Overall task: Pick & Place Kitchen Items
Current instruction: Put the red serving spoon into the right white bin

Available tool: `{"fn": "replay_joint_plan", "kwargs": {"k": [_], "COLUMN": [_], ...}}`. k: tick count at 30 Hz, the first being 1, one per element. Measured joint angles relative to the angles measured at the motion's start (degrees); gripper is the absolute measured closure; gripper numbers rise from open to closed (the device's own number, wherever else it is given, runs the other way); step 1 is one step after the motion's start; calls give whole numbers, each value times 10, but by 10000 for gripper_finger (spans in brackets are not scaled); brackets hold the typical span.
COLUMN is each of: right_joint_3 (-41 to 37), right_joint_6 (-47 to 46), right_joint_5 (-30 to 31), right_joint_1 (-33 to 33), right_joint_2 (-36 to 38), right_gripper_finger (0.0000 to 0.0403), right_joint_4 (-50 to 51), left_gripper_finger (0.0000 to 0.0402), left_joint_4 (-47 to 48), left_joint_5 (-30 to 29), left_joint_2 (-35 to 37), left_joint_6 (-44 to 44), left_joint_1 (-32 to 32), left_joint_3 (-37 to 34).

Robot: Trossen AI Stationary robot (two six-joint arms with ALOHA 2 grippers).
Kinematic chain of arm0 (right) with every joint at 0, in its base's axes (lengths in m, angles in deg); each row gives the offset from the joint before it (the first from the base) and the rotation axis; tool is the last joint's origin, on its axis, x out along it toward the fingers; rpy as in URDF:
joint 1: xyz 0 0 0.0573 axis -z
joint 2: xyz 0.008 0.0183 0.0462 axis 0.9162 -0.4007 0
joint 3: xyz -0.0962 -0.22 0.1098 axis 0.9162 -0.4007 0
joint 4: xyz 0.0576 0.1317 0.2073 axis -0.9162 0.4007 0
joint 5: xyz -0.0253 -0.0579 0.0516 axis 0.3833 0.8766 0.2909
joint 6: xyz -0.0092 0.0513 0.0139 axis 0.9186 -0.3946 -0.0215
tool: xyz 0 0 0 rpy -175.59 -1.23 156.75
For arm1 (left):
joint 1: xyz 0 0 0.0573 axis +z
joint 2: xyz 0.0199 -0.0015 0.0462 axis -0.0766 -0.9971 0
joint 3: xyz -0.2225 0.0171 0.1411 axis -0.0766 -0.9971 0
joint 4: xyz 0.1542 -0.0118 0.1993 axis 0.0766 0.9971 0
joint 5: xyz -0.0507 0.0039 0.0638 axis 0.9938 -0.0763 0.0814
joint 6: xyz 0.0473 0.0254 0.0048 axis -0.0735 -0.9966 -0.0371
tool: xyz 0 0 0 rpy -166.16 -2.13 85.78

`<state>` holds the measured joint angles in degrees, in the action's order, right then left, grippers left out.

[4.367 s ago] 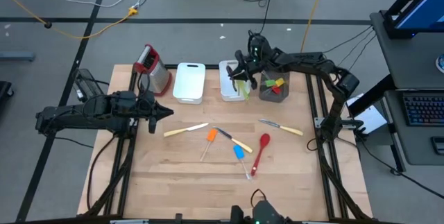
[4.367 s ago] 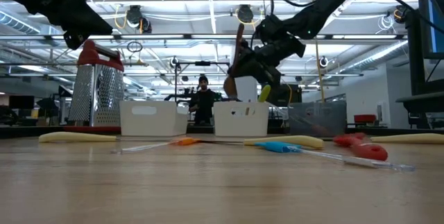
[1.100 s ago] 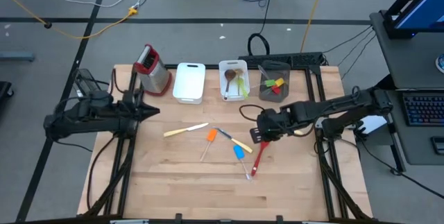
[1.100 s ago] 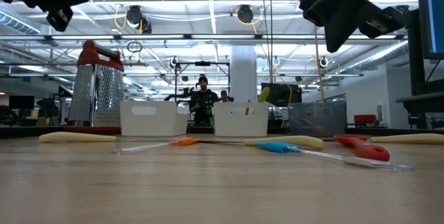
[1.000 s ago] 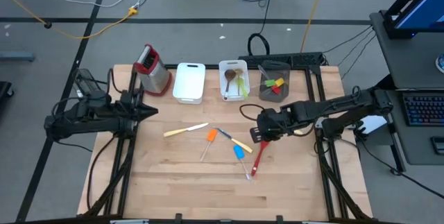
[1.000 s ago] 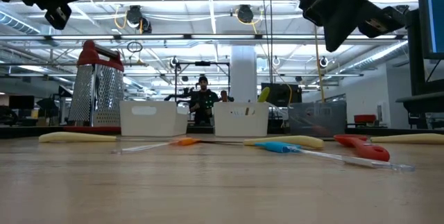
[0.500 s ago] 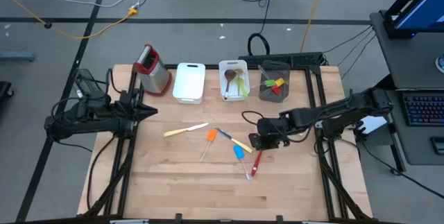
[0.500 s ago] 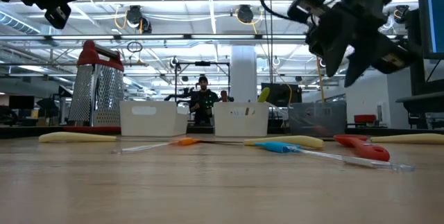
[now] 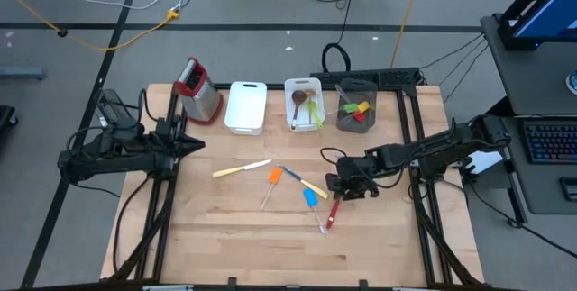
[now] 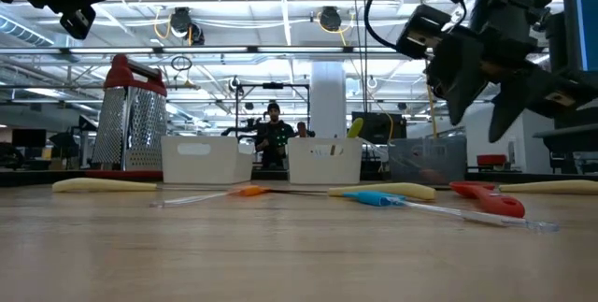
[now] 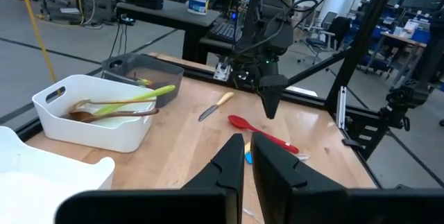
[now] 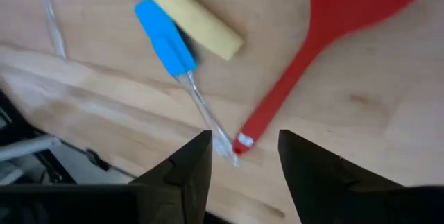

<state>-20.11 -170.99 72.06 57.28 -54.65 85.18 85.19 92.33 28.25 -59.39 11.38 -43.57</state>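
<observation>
- Pale wooden tabletop point(image 9: 225, 228) with a big workshop behind it; I'll use the red spoon with the long flat handle point(image 9: 332, 212) as my landmark.
- Right gripper point(image 12: 239, 156) hangs directly above that spoon, claw spread, the two dark fingers point(image 12: 186, 168) straddling the handle's tail end. In the low view it's clearly not down at the wood yet, so nothing is pinched.
- Blue-headed spatula with a clear handle point(image 12: 165, 46) lies just beside the spoon, and its clear stem runs right up against the spoon's handle tip. A cream-handled knife point(image 12: 191, 14) lies beside the blue head, on the side toward the spoon.
- An orange-headed spatula point(image 9: 273, 179) and a second cream-handled knife point(image 9: 241, 169) sit farther out on the side away from the spoon; a third cream knife point(image 11: 214, 106) lies beyond the spoon's bowl.
- White rectangular bin point(image 9: 303, 104) already holding a wooden spoon and a green utensil is well back from the spoon, next to an empty-looking white bin point(image 9: 245, 106), a grey container point(image 9: 356, 107) and a metal box grater with red top point(image 9: 196, 87).
- Left gripper point(image 11: 243, 163) waits far off near the grater, fingers almost together with just a thin gap.
- What worries me: the clear spatula stem is so close that closing there could snag both, or a finger could land on it and skid the spoon sideways. Handle is also thin and flat on the wood, so a shallow descent probably slips off.
</observation>
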Motion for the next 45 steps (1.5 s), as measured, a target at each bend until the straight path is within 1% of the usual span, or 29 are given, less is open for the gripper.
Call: {"fn": "replay_joint_plan", "kwargs": {"k": [4,7,10,14,19,27,35,37,40,45], "right_joint_3": [0,0,0,0,0,0,0,0,0,0], "right_joint_6": [-19,-31,-40,-50,-63,-71,-99,-108,-119,-125], "right_joint_5": [4,30,50,51,106,106,110,120,153,152], "right_joint_1": [0,0,0,-1,-1,-5,-28,-37,-46,-49], "right_joint_2": [0,0,0,0,-1,-1,-1,-1,-1,-10], "right_gripper_finger": [243,245,247,247,247,248,248,248,248,248], "right_joint_4": [17,34,28,33,36,63,58,58,47,45], "left_gripper_finger": [369,369,369,369,369,369,369,369,369,369], "left_joint_4": [0,0,0,0,0,0,0,0,0,0], "left_joint_5": [0,0,0,0,0,0,-1,-1,-1,-6], "left_joint_2": [0,0,0,0,0,0,0,0,0,0], "left_joint_6": [-2,-3,-4,-7,-9,-10,-10,-10,-10,-9], "left_joint_1": [0,0,0,0,0,0,0,0,0,0], "left_joint_3": [0,0,0,0,0,0,0,0,0,0]}}
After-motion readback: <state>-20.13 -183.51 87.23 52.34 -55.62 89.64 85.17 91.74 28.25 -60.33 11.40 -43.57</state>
